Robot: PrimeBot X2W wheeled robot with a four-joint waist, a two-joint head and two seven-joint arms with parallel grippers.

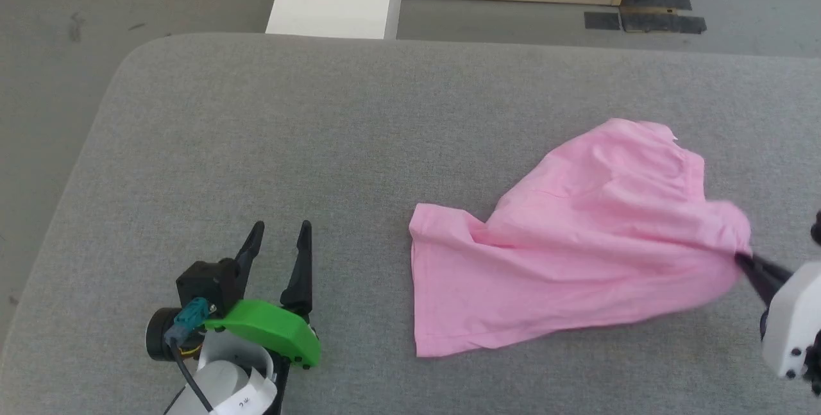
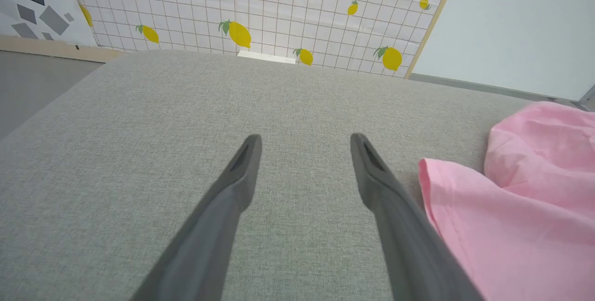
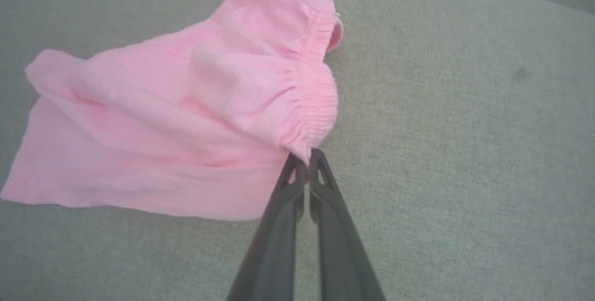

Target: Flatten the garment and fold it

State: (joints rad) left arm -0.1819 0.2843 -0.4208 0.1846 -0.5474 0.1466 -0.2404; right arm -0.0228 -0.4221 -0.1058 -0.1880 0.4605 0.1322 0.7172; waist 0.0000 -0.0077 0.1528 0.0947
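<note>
Here, toward the near-left corner of the grey fabric-topped desk [image 1: 321,113], the left end effector [image 1: 282,228] has its fingers spread wide, empty. The pink garment [image 1: 577,242] lies crumpled on the desk's right half. Near the right edge, the right end effector [image 1: 744,260] pinches it at the gathered waistband [image 3: 320,105].
</note>
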